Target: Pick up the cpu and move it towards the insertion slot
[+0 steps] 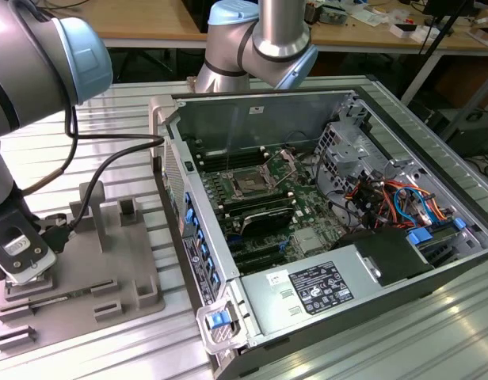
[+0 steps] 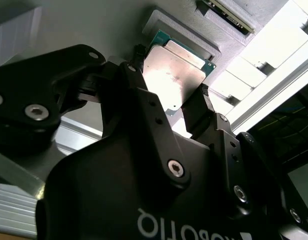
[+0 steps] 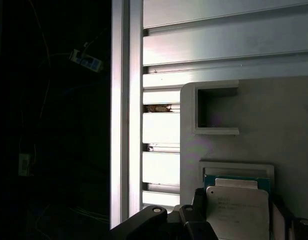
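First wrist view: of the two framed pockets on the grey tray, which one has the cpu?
The wider pocket, nearest the gripper: the cpu lies over it, silvery face showing. The narrower pocket farther off holds nothing.

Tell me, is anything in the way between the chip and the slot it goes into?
Yes. The computer case's side wall rises between the cpu at the grey tray and the insertion slot. The case is open on top.

I logged cpu pale silver top with teal-green rim, tray plain grey, insertion slot dark brown centre with shiny metal frame, latch blue.
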You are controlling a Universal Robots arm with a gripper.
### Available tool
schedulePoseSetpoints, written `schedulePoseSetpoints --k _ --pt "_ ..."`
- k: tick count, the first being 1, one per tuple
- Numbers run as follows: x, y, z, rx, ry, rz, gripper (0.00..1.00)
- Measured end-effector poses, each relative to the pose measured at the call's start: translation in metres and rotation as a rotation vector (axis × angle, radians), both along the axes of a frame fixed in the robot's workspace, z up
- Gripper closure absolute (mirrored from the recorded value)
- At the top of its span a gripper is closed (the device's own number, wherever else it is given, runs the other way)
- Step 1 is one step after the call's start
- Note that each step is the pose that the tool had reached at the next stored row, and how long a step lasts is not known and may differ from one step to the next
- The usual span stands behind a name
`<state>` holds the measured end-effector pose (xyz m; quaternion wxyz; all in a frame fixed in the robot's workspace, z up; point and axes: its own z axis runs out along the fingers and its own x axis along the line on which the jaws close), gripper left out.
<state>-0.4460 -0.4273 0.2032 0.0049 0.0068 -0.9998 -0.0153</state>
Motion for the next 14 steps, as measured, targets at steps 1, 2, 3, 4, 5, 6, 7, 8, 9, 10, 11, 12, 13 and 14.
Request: schedulePoseSetpoints --k 1,2,3,4,5,6,7,8,9,10,11,12,13,14 --pt "0.0000 0.0000 0.0001 0.0001 0.0000 0.000 0.45" --pt "0.0000 0.0000 0.0003 0.0000 0.0000 0.000 0.45" --pt "0.0000 0.0000 0.0009 -0.0001 0.0002 0.000 0.45" --pt "0.0000 0.0000 0.0011 -0.0001 0.0001 0.000 0.45" --pt "0.0001 0.0000 0.0013 0.0000 0.0000 0.000 0.45" --pt "0.0001 0.0000 0.0014 0.0001 -0.0001 0.000 0.45" --pt "0.0001 0.0000 0.0016 0.0000 0.0000 0.000 0.45" --pt "0.0000 0.0000 0.0019 0.0000 0.0001 0.000 0.45" --pt "0.0001 0.0000 0.0020 0.0000 -0.0001 0.000 0.45" --pt "0.0001 0.0000 0.0022 0.0000 0.0000 0.000 0.45" --pt "0.0001 0.0000 0.0023 0.0000 0.0001 0.000 0.45" --pt "0.0001 0.0000 0.0025 0.0000 0.0000 0.000 0.45" --pt "0.0001 0.0000 0.0027 0.0000 0.0000 0.000 0.45" --pt "0.0001 0.0000 0.0028 0.0000 0.0000 0.000 0.45"
